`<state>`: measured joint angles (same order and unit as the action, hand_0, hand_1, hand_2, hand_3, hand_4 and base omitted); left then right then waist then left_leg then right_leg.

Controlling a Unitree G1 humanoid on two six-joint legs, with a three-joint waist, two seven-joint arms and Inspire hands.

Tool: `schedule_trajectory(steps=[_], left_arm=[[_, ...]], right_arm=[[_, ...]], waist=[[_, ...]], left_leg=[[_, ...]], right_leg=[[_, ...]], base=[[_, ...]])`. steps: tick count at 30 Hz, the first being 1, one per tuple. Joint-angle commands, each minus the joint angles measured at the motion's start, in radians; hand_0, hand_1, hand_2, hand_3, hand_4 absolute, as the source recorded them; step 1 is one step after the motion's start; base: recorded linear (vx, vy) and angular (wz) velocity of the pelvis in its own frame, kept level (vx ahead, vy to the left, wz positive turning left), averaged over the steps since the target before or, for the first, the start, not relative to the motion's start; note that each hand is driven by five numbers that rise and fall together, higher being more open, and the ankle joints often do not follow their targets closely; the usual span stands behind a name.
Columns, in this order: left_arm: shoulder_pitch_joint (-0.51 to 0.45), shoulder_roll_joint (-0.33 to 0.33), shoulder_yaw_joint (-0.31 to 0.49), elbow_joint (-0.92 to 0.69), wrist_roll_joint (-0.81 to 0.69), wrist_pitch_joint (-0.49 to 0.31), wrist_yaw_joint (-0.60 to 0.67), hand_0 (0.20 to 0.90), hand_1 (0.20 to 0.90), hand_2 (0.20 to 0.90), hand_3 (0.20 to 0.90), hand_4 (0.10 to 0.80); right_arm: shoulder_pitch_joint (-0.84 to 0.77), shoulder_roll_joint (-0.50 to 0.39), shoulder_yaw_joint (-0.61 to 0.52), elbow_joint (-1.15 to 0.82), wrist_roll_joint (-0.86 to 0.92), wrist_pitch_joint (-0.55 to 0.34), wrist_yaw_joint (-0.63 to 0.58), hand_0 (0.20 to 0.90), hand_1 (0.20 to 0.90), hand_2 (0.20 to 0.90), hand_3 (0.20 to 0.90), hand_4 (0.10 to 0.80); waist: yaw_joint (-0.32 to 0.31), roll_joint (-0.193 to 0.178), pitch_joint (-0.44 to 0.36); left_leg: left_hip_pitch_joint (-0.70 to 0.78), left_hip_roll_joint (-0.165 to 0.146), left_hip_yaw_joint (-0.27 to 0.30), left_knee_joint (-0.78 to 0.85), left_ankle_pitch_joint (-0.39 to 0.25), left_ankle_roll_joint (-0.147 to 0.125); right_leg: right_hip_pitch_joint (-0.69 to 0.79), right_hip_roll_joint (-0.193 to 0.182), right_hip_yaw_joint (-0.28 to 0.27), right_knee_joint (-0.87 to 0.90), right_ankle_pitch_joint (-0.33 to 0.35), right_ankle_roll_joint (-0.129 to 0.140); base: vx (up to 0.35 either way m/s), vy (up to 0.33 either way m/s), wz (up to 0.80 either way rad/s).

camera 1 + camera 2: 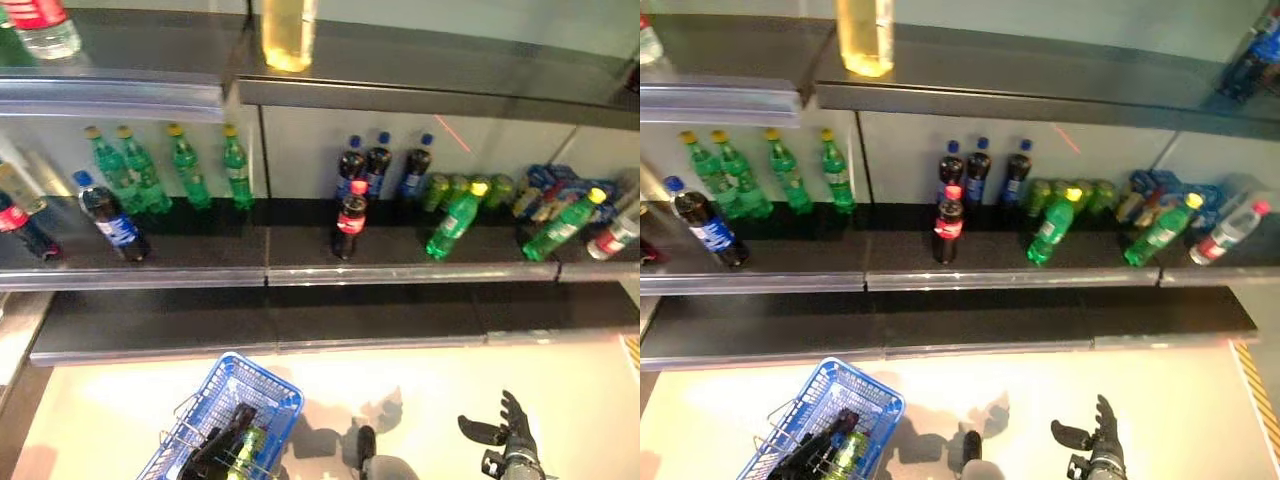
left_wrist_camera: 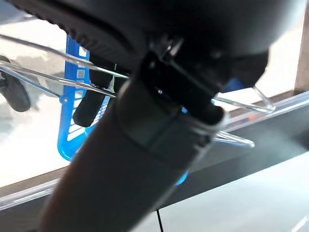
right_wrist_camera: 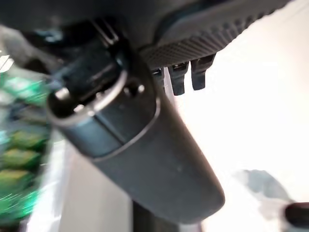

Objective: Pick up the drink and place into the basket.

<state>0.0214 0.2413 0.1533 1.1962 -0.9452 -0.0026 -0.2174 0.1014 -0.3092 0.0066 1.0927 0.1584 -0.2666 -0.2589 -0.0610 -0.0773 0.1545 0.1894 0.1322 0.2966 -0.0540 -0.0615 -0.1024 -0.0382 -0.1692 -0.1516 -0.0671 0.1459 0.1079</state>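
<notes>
The blue basket (image 1: 262, 393) hangs at the lower left, held up by its thin wire handles (image 2: 43, 79). My left hand (image 1: 212, 448) is shut on those handles. A green drink (image 1: 247, 447) lies inside the basket. My right hand (image 1: 510, 437) is low at the right, above the pale floor, open and empty, with its fingers (image 3: 183, 79) straight. On the middle shelf (image 1: 400, 273) a dark cola bottle with a red cap (image 1: 350, 222) stands alone at the front. Tilted green bottles with yellow caps (image 1: 455, 220) stand to its right.
Upright green bottles (image 1: 170, 165) and a dark blue-capped bottle (image 1: 112, 218) stand at the shelf's left; dark blue-capped bottles (image 1: 380, 165) stand behind the red-capped one. A yellow bottle (image 1: 288, 35) stands on the upper shelf. A bare lower shelf (image 1: 300, 322) juts out towards me.
</notes>
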Motion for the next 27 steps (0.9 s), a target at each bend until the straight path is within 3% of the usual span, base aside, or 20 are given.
schedule_trajectory(steps=[1,9,18,27], left_arm=[[-0.048,0.092,0.032,-0.050,-0.004,-0.085,-0.125,0.300,0.300,0.300,0.200,0.100],[-0.055,0.075,0.007,-0.035,0.016,-0.080,-0.128,0.300,0.300,0.300,0.200,0.100],[-0.067,0.085,0.001,0.002,0.023,-0.077,-0.129,0.300,0.300,0.300,0.200,0.100],[-0.022,0.096,0.024,0.021,0.052,-0.080,-0.148,0.300,0.300,0.300,0.200,0.100]], right_arm=[[-0.080,-0.037,-0.032,0.054,0.004,-0.040,0.055,0.900,0.900,0.900,0.900,0.800],[-0.078,-0.030,-0.003,0.105,0.004,0.005,0.112,0.900,0.900,0.900,0.900,0.800],[-0.088,-0.028,0.008,0.105,0.010,-0.011,0.118,0.900,0.900,0.900,0.900,0.800],[-0.056,-0.031,0.016,0.131,-0.088,-0.010,0.144,0.900,0.900,0.900,0.900,0.800]], waist=[[0.040,0.022,-0.062],[0.042,0.034,-0.082],[0.045,0.047,-0.094],[0.060,0.039,-0.083]], left_leg=[[-0.114,-0.051,-0.060,0.073,-0.020,0.072],[-0.079,-0.024,-0.068,-0.007,0.040,0.040],[-0.078,-0.033,-0.095,-0.033,0.052,0.036],[-0.095,-0.034,-0.100,-0.033,0.060,0.028]], right_leg=[[0.075,-0.095,-0.058,0.021,-0.008,0.092],[0.134,-0.042,-0.086,0.003,-0.072,0.069],[0.165,-0.032,-0.132,0.028,-0.111,0.057],[0.165,-0.032,-0.153,-0.009,-0.085,0.065]], base=[[-0.017,-0.217,-0.07],[-0.012,-0.082,-0.07],[-0.022,0.000,0.15],[-0.019,0.006,0.10]])
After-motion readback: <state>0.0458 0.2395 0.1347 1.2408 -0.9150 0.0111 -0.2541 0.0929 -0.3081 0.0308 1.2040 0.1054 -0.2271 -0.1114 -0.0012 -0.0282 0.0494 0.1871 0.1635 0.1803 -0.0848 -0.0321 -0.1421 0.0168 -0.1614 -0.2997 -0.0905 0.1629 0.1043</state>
